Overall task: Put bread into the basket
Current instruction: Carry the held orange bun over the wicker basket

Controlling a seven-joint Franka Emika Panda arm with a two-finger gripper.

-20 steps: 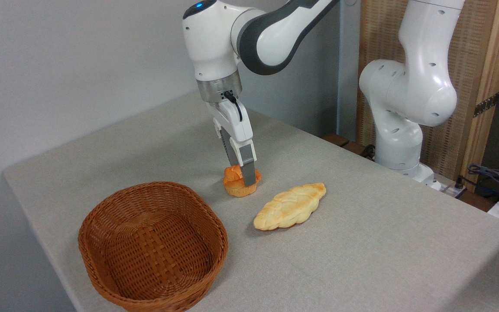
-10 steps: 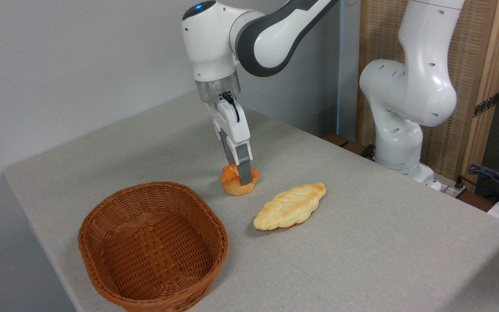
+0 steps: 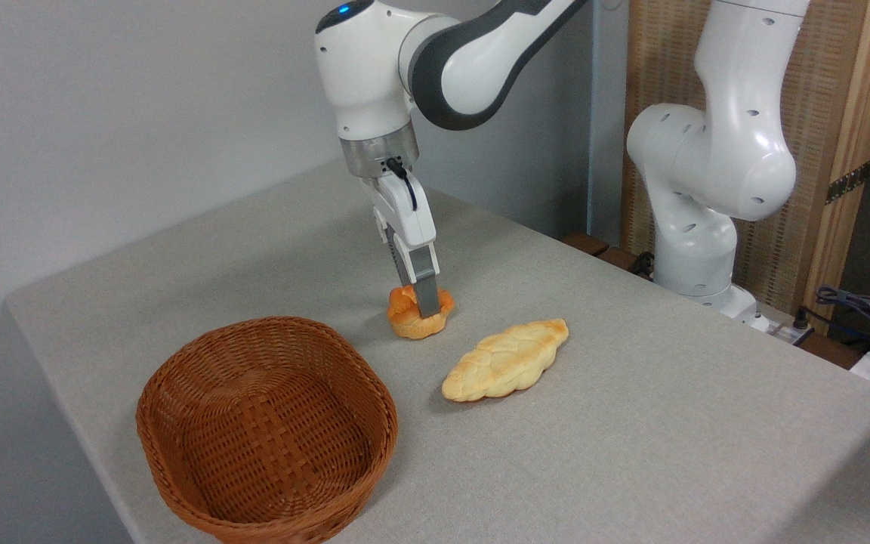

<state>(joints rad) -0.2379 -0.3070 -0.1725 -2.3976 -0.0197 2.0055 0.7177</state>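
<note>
Item: bread (image 3: 409, 320), small orange-golden knotted bun. Location: on or barely above the table (image 3: 631, 423), behind the far right edge of the basket (image 3: 269, 431) and well outside it; you cannot tell from this view whether its base has cleared the cloth.

Item: gripper (image 3: 425, 305). Condition: fingers clenched on the bread, the near finger pressed down its front face.

Item: braided loaf (image 3: 507, 360), pale yellow, lying near the bun to the right. Not your target.

Step in hand: grasp made, lift at most just begun.

Next move calls for: you raise the bun above the wicker rim, carry it toward the camera and left until it hangs over the basket floor, then open the fingers.

Change against the earlier frames: the arm's wrist and the bun both sit at most slightly higher, and the bun looks more squeezed; basket and loaf are unmoved.
</note>
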